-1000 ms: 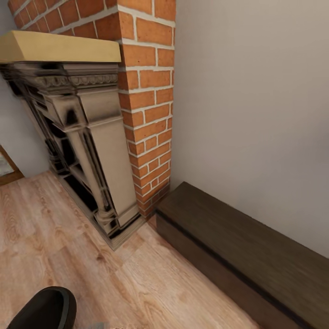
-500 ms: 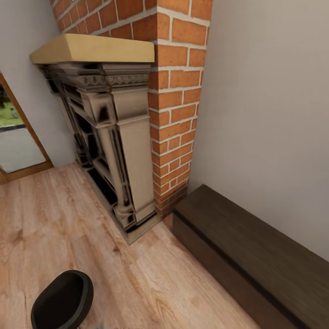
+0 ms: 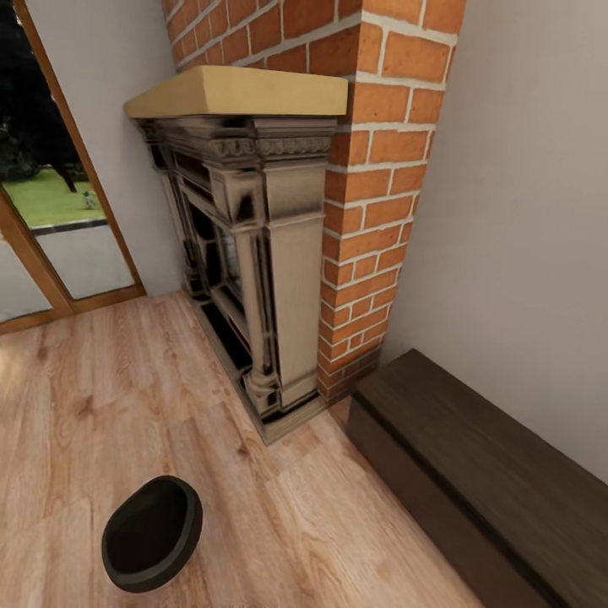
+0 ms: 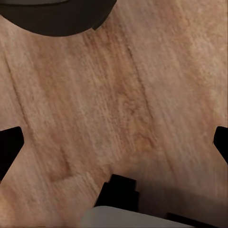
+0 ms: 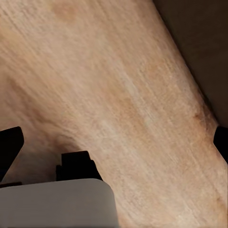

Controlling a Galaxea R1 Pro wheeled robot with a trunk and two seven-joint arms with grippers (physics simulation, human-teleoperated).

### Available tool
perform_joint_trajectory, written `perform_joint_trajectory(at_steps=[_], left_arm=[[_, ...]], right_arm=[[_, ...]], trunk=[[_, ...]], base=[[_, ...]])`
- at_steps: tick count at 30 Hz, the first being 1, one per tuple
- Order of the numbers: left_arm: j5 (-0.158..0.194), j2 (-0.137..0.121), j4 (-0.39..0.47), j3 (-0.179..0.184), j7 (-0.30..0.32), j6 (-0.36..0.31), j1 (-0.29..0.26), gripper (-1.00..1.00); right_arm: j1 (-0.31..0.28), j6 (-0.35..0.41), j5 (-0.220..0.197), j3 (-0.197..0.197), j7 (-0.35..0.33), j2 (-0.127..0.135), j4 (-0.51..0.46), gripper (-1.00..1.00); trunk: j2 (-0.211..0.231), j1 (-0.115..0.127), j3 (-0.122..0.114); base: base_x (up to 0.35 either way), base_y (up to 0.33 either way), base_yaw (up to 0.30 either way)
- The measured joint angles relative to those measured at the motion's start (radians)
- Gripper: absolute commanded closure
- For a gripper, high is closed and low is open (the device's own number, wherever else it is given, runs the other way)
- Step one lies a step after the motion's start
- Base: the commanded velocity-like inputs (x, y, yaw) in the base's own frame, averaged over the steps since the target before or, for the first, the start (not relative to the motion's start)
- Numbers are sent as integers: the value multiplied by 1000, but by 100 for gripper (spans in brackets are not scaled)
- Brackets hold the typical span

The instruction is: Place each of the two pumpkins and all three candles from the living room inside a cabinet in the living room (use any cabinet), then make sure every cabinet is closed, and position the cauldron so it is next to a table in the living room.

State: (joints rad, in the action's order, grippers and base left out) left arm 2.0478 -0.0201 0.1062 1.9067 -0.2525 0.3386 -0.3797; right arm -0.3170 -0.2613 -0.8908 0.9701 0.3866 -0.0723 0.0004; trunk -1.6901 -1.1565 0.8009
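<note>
Cauldron (image 3: 152, 545) on wood floor (image 3: 101, 405), near cabinet (image 3: 473, 473) — we judge heavy, rigid; take thick rim. Both grippers (image 4: 114, 142) (image 5: 114, 142) spread wide, empty.

Black fingertips (image 4: 10, 142) and a pale grey body with a black block.

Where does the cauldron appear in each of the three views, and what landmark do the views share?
Head view: the cauldron stands on the floor at lower left, apart from the cabinet.
Left wrist view: its dark rim crosses the top edge, over the open left gripper.
Right wrist view: I cannot find it here; a dark strip at upper right is probably the cabinet.
Shared landmark: the light wood floor.
</note>
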Motion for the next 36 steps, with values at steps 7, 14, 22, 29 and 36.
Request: perform_joint_trajectory(at_steps=[7,14,22,29,36], left_arm=[[0,1,1,0,1,-1,5,-100],[0,1,2,0,-1,0,8,-100],[0,1,2,0,-4,0,10,-100],[0,1,3,0,-3,0,13,-100],[0,1,2,0,-4,0,13,-100]], right_arm=[[3,-3,5,-1,0,4,1,-100],[3,-4,2,-1,1,8,1,-100],[3,-4,1,-1,3,8,1,-100],[3,-4,2,-1,3,8,1,-100],[3,-4,4,-1,3,9,1,-100]], trunk=[[0,0,0],[0,0,0],[0,0,2],[0,0,5],[0,0,9]], base=[[0,0,289],[0,0,289],[0,0,289],[0,0,289],[0,0,289]])
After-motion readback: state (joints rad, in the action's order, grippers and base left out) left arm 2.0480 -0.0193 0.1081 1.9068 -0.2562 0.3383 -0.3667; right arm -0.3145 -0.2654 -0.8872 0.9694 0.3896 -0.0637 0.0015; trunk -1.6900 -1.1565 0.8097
